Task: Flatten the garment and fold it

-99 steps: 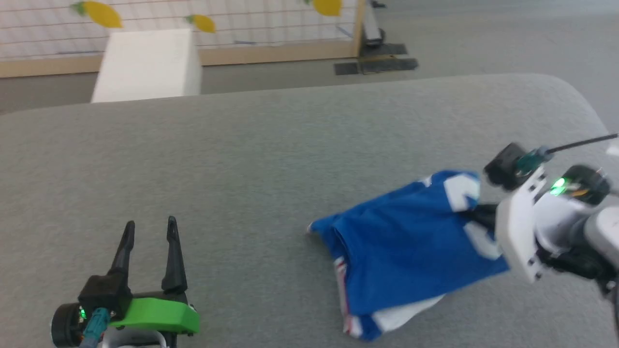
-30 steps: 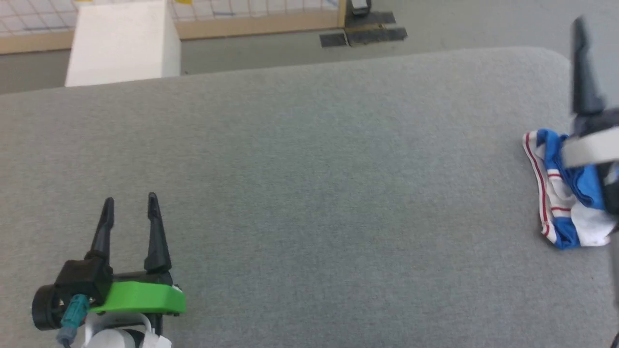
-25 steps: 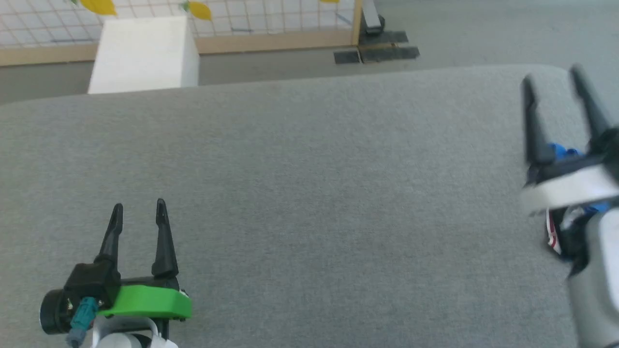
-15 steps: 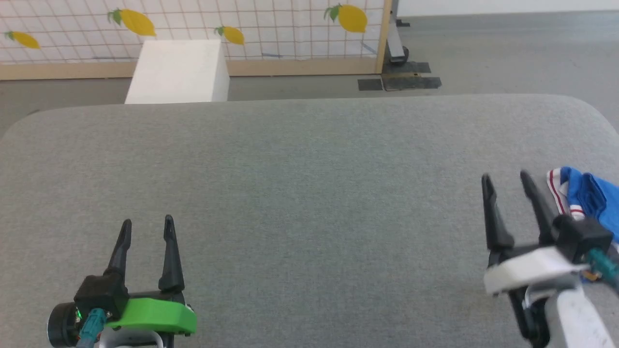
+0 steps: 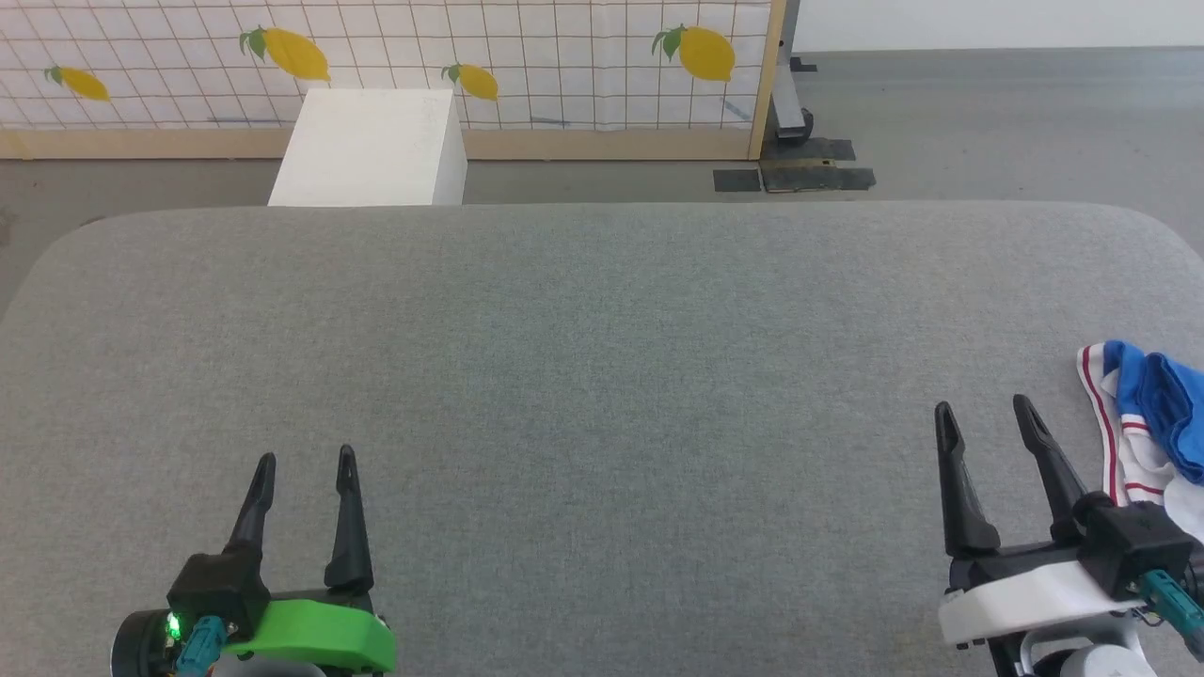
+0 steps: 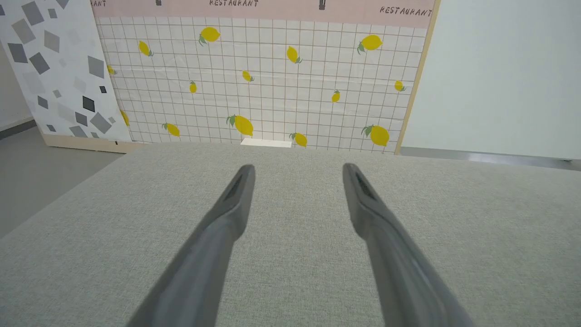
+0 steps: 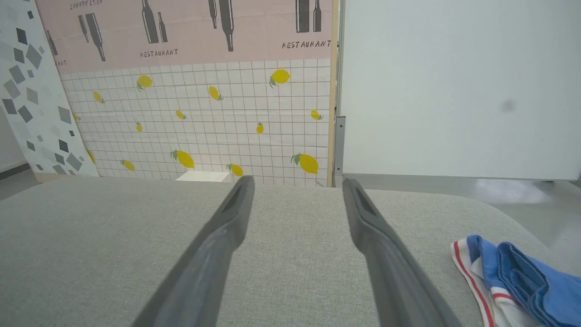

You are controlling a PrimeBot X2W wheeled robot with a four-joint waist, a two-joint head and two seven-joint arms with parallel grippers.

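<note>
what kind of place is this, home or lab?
Likely a robot test lab with staged sets, not a home: freestanding printed backdrop panels reading RESTAURANT, bare grey floor, and a grey padded table with the garment on it.

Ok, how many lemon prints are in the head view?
4: first lemon far left; second lemon above the white box; third lemon at its right corner; fourth lemon by the wooden post. More may be cropped.

Left pincer (image 5: 306, 455): two black tapered fingers (image 5: 350, 527), green mount, teal cable plug, green lamp | Right pincer (image 5: 983, 405): matching black fingers, white mount, teal plug
</note>
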